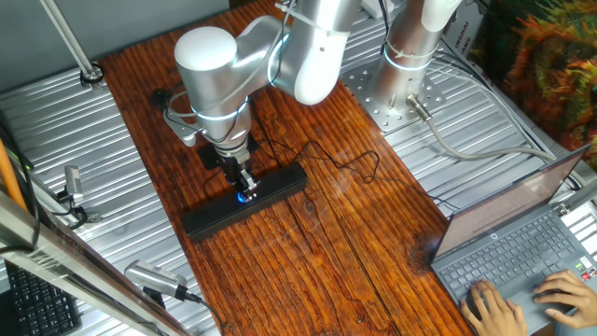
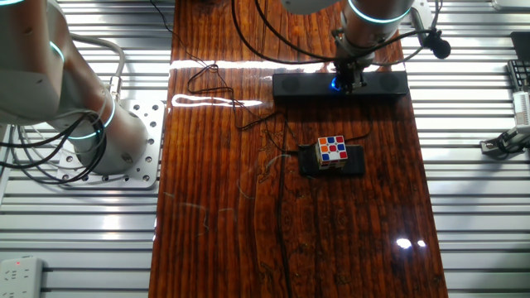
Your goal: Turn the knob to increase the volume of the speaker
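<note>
The speaker (image 1: 216, 211) is a long black bar lying across the wooden table (image 1: 308, 252); in the other fixed view the speaker (image 2: 298, 84) lies near the table's far end. The knob (image 1: 247, 197) shows as a blue glow at the bar's middle, and also in the other fixed view (image 2: 335, 84). My gripper (image 1: 244, 189) points straight down onto the knob with its fingers close together around it. In the other fixed view the gripper (image 2: 349, 84) covers most of the knob.
A multicoloured cube (image 2: 333, 150) rests on a small black pad (image 2: 354, 162) mid-table. A thin black cable (image 1: 347, 166) trails from the speaker. A second arm's base (image 2: 99, 136) stands beside the table. A laptop (image 1: 522, 238) with a person's hands (image 1: 492, 304) is at one corner.
</note>
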